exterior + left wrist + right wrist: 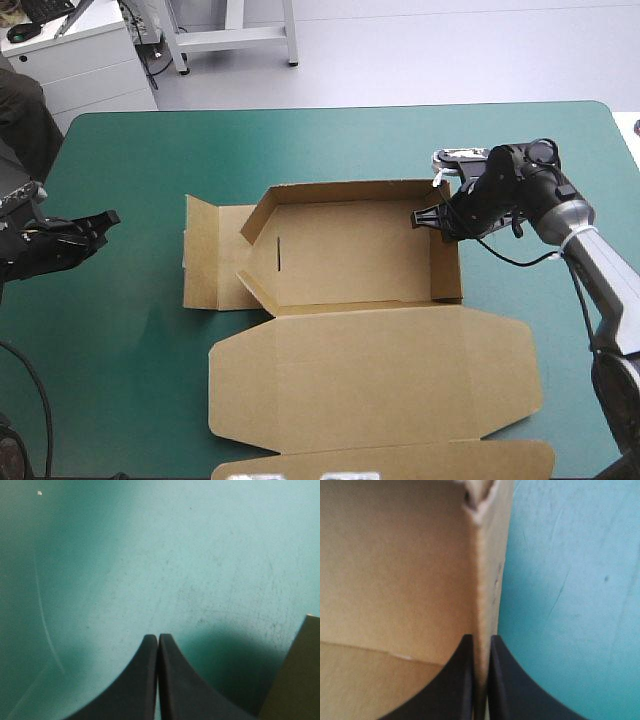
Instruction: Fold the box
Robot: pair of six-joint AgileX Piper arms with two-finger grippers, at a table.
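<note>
— Where is the box (350,250)?
— About the middle of the table (300,140), a little toward its right edge. The far and right walls stand up. The lid (380,370) lies flat toward the near edge, and a side flap (205,250) lies flat toward the left edge. A short slit (278,255) shows in the floor.
— And the right hand (418,217)?
— Clenched on the box's right wall, close to the far right corner. Only its wrist view shows the board pinched between the black fingers (462,680), with brown board on one side and the teal-green cover (570,605) on the other.
— The left hand (108,218)?
— Near the left edge, apart from the box, its fingers pressed together on nothing. Its wrist view shows the cover and one brown corner of the box beside it.
</note>
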